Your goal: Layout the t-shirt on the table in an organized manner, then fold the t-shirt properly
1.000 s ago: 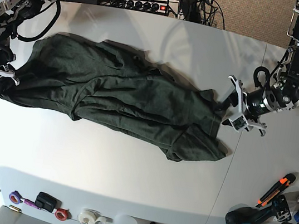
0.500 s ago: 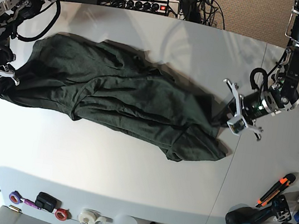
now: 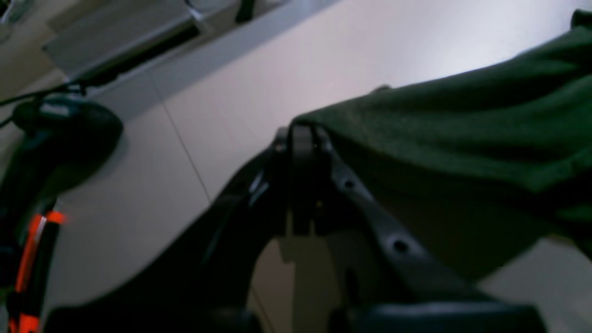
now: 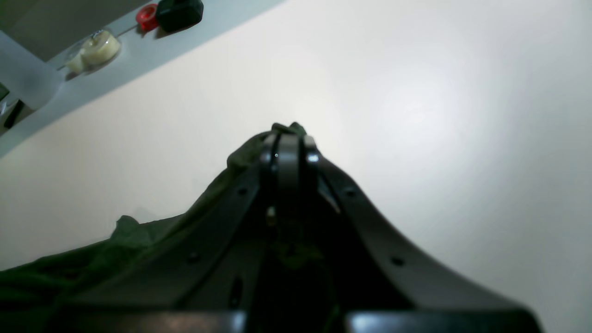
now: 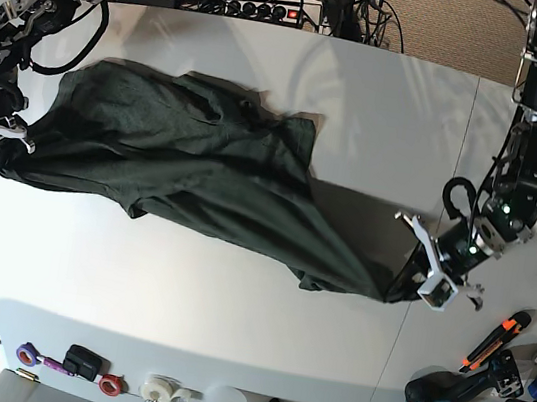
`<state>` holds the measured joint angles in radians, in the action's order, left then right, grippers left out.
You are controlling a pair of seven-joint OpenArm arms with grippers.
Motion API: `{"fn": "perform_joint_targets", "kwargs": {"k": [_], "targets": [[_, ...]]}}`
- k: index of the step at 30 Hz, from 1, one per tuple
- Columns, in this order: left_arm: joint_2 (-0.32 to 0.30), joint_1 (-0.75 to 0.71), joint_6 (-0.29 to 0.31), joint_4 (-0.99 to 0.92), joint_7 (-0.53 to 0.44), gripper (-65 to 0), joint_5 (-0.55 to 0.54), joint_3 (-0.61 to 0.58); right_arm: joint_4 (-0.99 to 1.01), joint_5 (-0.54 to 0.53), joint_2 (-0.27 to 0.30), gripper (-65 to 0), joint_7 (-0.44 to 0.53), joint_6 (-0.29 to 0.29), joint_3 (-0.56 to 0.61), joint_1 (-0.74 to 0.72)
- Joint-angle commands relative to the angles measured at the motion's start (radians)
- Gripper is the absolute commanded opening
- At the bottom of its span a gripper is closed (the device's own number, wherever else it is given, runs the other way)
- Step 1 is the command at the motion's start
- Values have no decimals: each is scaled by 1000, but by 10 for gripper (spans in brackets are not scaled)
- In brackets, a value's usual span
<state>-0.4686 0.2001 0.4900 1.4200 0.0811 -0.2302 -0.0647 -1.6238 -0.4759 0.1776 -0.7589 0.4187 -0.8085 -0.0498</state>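
Because each tool pinches an opposite end, your dark green t-shirt [image 5: 192,174] hangs stretched across the white bench [image 5: 232,307], prob. so it can be spread flat before folding. Your left tool [image 5: 416,281], at base view's right, is clenched on a fabric edge near the bench seam, lifting that corner. Your right tool [image 5: 4,133], at far left, is clenched on a bunched corner. The shirt's middle is creased and doubled over, w/ one flap tucked under, so sleeves and collar can't be told apart. Wrist views are blurry; the black arms block the cloth under each tool.
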Motion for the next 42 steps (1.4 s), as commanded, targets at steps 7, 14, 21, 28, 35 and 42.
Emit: {"fn": "perform_joint_targets", "kwargs": {"k": [7, 14, 21, 28, 35, 42], "targets": [[-14, 24, 0, 15, 29, -650, -13, 6, -17, -16, 19, -650, 26, 7, -2, -14], [-18, 29, 8, 15, 371, -650, -83, 6, -17, -16, 19, -650, 26, 7, -2, -14], [-62, 30, 6, 16, 487, -650, -201, 6, -17, -16, 19, -650, 26, 7, -2, -14], [-77, 30, -4, 15, 382, -498, -139, 6, -17, -16, 19, -650, 24, 7, -2, -13], [-78, 4, -154, 15, 375, -348, -103, 6, -17, -16, 19, -650, 11, 7, -2, -13], [-73, -129, -43, 15, 407, -349, -192, 6, -17, -17, 19, -650, 10, 7, -2, -14]]}}
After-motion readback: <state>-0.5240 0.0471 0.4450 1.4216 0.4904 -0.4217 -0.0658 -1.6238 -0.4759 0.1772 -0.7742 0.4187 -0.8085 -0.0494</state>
